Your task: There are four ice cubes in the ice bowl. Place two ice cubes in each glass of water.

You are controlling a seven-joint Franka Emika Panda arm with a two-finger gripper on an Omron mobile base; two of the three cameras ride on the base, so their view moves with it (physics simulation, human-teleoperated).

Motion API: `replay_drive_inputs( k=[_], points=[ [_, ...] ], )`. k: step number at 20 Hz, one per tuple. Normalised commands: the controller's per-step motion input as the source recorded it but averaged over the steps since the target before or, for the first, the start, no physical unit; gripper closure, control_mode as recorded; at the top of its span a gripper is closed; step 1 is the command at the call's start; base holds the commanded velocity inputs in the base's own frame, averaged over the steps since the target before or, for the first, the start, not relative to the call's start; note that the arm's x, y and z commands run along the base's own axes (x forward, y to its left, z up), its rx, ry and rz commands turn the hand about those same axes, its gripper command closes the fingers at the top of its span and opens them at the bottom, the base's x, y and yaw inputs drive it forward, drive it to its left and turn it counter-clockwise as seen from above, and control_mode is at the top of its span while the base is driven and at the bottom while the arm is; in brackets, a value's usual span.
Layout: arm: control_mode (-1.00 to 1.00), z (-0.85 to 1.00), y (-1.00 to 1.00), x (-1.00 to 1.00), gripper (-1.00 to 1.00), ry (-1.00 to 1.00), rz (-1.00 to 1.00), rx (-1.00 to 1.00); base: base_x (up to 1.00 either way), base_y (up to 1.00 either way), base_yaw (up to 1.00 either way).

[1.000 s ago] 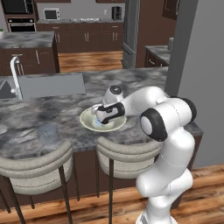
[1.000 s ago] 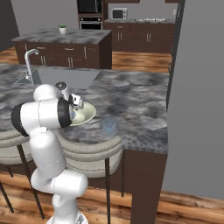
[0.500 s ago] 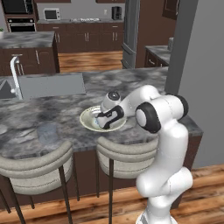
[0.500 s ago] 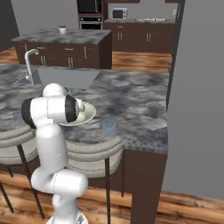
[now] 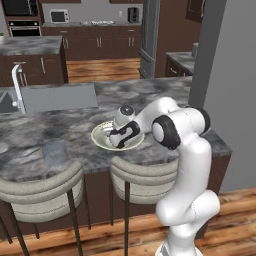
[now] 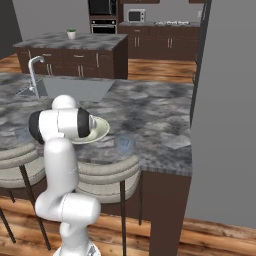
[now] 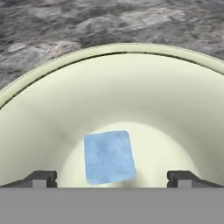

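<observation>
One ice cube (image 7: 108, 156) lies on the floor of the ice bowl (image 7: 52, 109), between the spread-wide, empty fingers of the hand (image 7: 111, 177). Closing off-centre could squirt the slick cube aside or nudge the bowl along the tabletop (image 5: 65, 135).

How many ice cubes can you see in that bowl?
1: a blue ice cube lies on the bottom of the bowl, between the open pincer tips. Others may be hidden.

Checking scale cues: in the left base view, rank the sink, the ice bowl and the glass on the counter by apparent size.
1. sink
2. ice bowl, partly covered by the hand
3. glass, faint and nearest the camera, yet smallest
</observation>
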Motion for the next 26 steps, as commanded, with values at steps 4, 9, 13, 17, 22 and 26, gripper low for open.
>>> replay_drive_inputs(
  k=[4,9,13,17,22,26],
  points=[
    [-1.0,-0.33,0.0,0.31,-1.0,-0.01,0.0,0.0,0.0,0.0,0.0],
    [-1.0,-0.48,0.06,0.21,-1.0,-0.01,0.0,-0.03,0.0,0.0,0.0],
    [-1.0,-0.17,0.08,0.21,1.0,-0.01,0.0,0.0,0.0,0.0,0.0],
    [-1.0,0.0,0.0,0.0,1.0,0.0,0.0,0.0,0.0,0.0,0.0],
    [-1.0,0.34,0.0,-0.26,1.0,-0.01,0.0,0.01,0.0,0.0,0.0],
    [-1.0,1.0,-0.2,-0.63,1.0,-0.06,0.0,0.07,0.0,0.0,0.0]
  ],
)
